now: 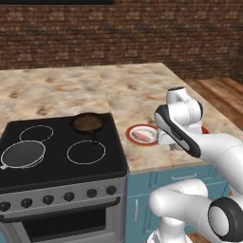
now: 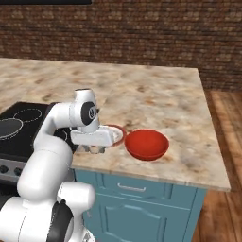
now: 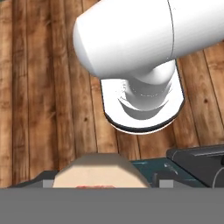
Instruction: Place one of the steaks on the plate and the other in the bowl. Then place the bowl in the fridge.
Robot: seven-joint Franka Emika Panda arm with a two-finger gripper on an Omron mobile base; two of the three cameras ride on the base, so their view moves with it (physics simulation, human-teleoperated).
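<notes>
**Hand low at the counter edge, one steak on the plate**

Brick wall runs across the top of both base views, and below it I see a mottled beige stone counter [image 1: 137,90] on teal cabinets [image 2: 142,208]. At the left of the left base view sits a black stove [image 1: 57,147] with a dark round skillet [image 1: 88,122] on its upper right burner and a flat dark lid [image 1: 23,154] on the lower left one.

Just right of the stove, near the counter's front edge, I see the plate [image 1: 137,137], red-rimmed and pale in the middle, with one pink steak [image 1: 142,136] lying flat on it. In the right base view the plate [image 2: 118,130] peeks out from behind my arm's hand, and the red bowl [image 2: 146,144] stands just beside it to the right, upright; I make out nothing inside it from this angle.

My gripper [image 2: 94,149] hangs low at the counter's front edge, just in front of the plate, at centre left of the right base view. Its fingers are mostly hidden under the white hand, but my hand view shows them holding a steak; they read as spread wide.

My hand view looks down on wooden floorboards [image 3: 39,87], with a beige, red-streaked steak between my fingers at the bottom centre.
</notes>
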